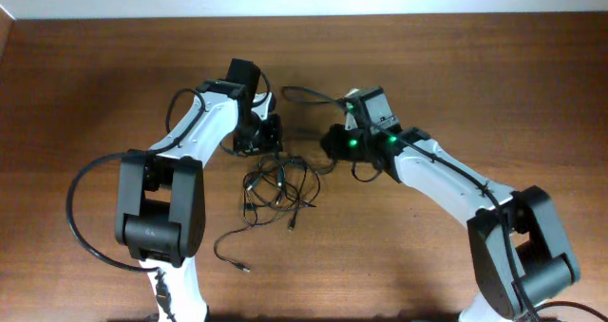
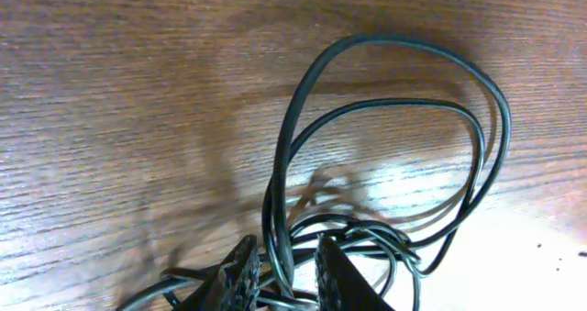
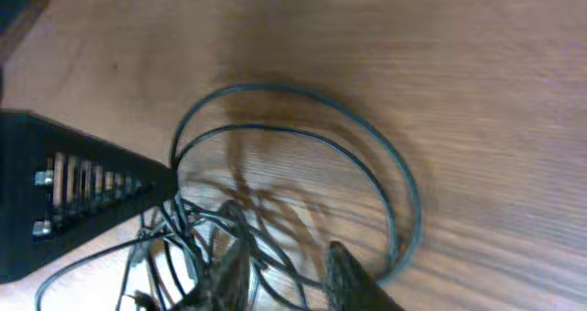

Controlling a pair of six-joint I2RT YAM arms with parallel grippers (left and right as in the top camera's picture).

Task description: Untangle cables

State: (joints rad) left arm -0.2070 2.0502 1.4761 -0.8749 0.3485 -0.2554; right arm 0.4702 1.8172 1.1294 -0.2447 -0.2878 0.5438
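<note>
Black cables (image 1: pixel 282 181) on wooden table (image 1: pixel 456 85)

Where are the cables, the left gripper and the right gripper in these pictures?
cables (image 2: pixel 362 233), left wrist view, on the dense bundle.
left gripper (image 2: pixel 286 256), left wrist view, between its fingertips.
right gripper (image 3: pixel 287 261), right wrist view, between its fingertips.

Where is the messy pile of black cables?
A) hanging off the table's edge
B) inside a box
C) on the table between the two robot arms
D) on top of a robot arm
C: the cables lie in a tangle on the wooden table, between the left arm and the right arm.
</note>
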